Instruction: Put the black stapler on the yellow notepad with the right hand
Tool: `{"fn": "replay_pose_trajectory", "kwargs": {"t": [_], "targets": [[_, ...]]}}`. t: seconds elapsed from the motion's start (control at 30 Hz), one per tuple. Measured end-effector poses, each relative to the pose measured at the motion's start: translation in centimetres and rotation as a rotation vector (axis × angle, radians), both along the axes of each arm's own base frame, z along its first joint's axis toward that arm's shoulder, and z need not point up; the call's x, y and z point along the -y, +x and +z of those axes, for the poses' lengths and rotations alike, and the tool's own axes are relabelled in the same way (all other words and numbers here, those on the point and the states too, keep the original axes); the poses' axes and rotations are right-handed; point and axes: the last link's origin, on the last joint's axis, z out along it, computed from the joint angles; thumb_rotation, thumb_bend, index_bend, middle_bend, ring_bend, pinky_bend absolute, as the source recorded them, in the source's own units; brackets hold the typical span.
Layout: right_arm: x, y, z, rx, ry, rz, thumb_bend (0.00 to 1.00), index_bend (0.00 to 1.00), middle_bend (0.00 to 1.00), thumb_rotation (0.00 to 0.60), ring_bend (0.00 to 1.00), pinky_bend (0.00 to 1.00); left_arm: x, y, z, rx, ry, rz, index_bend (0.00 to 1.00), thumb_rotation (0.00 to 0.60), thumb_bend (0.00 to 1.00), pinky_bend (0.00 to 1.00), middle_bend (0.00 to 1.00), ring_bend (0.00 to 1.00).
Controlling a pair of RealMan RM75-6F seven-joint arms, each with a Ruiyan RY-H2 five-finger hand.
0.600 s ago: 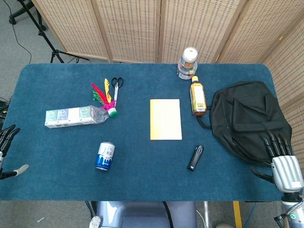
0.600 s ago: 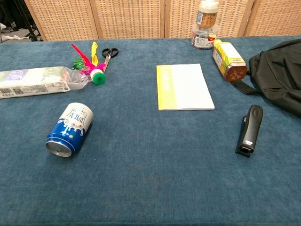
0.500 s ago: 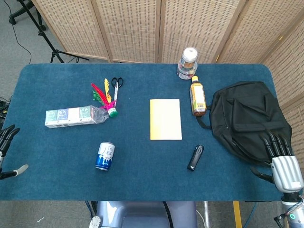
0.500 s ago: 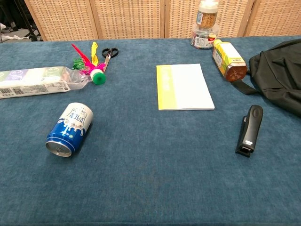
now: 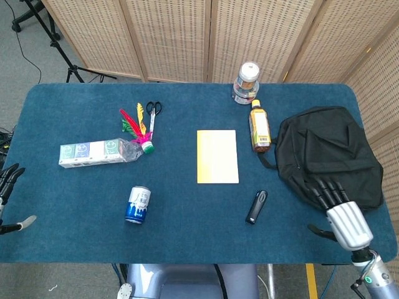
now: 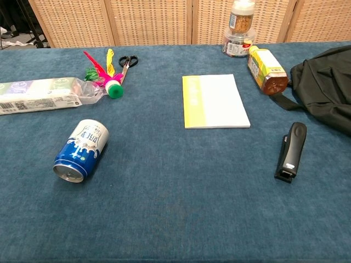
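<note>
The black stapler [image 5: 256,207] lies on the blue table, below and right of the yellow notepad [image 5: 217,156]; the chest view shows the stapler [image 6: 290,151] and the notepad [image 6: 214,101] too. My right hand [image 5: 340,215] hovers at the table's near right, fingers spread and holding nothing, well right of the stapler. My left hand [image 5: 7,198] is at the far left edge, open and empty. Neither hand appears in the chest view.
A black backpack [image 5: 327,154] lies right of the stapler, just behind my right hand. A tea bottle [image 5: 259,128] lies right of the notepad and a jar [image 5: 247,81] stands beyond it. A blue can [image 5: 138,204], tissue pack [image 5: 90,151], shuttlecock [image 5: 138,132] and scissors [image 5: 152,114] lie on the left.
My right hand has moved left and slightly toward the near edge, closer to the stapler. Nothing on the table has moved.
</note>
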Motion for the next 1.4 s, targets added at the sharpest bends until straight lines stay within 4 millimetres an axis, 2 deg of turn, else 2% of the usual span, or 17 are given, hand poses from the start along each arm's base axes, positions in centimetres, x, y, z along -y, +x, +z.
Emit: {"fn": "replay_pose_trajectory", "kwargs": {"t": [0.2, 0.33, 0.5, 0.6, 0.97, 1.1, 1.17, 1.27, 1.4], "targets": [[3.3, 1.1, -3.4, -0.199, 0.153, 0.241, 0.0, 0.09, 0.0, 0.6, 0.0, 0.0, -0.5, 0.0, -0.3, -0.015, -0.006, 0.025, 0.0, 0.6, 0.0, 0.0, 0.0, 0.0], [5.0, 2.2, -5.6, -0.297, 0.213, 0.33, 0.02, 0.1, 0.0, 0.6, 0.0, 0.0, -0.7, -0.1, -0.6, -0.028, -0.014, 0.049, 0.0, 0.6, 0.0, 0.0, 0.0, 0.0], [6.6, 2.8, -7.8, -0.415, 0.249, 0.396, 0.13, 0.12, 0.03, 0.6, 0.0, 0.03, -0.9, -0.2, -0.9, -0.034, -0.038, 0.068, 0.0, 0.6, 0.0, 0.0, 0.0, 0.0], [7.2, 3.0, -8.8, -0.452, 0.266, 0.41, 0.22, 0.13, 0.05, 0.6, 0.0, 0.08, -1.0, -0.3, -0.9, -0.039, -0.04, 0.072, 0.0, 0.6, 0.0, 0.0, 0.0, 0.0], [8.2, 3.0, -11.2, -0.589, 0.312, 0.438, 0.46, 0.21, 0.15, 0.6, 0.11, 0.18, -1.1, -0.3, -1.2, -0.044, -0.055, 0.081, 0.0, 0.6, 0.0, 0.0, 0.0, 0.0], [8.2, 2.8, -12.1, -0.604, 0.321, 0.44, 0.56, 0.3, 0.25, 0.6, 0.2, 0.25, -1.3, -0.3, -1.3, -0.044, -0.054, 0.085, 0.0, 0.6, 0.0, 0.0, 0.0, 0.0], [8.3, 2.9, -12.5, -0.607, 0.32, 0.443, 0.62, 0.4, 0.35, 0.6, 0.28, 0.32, -1.3, -0.4, -1.3, -0.044, -0.056, 0.087, 0.0, 0.6, 0.0, 0.0, 0.0, 0.0], [8.5, 3.0, -13.0, -0.605, 0.312, 0.452, 0.68, 0.5, 0.45, 0.6, 0.38, 0.35, -1.4, -0.4, -1.3, -0.044, -0.057, 0.09, 0.0, 0.6, 0.0, 0.0, 0.0, 0.0], [8.7, 3.2, -13.2, -0.581, 0.288, 0.466, 0.76, 0.55, 0.51, 0.6, 0.42, 0.38, -1.4, -0.4, -1.3, -0.041, -0.055, 0.091, 0.0, 0.6, 0.0, 0.0, 0.0, 0.0]]}}
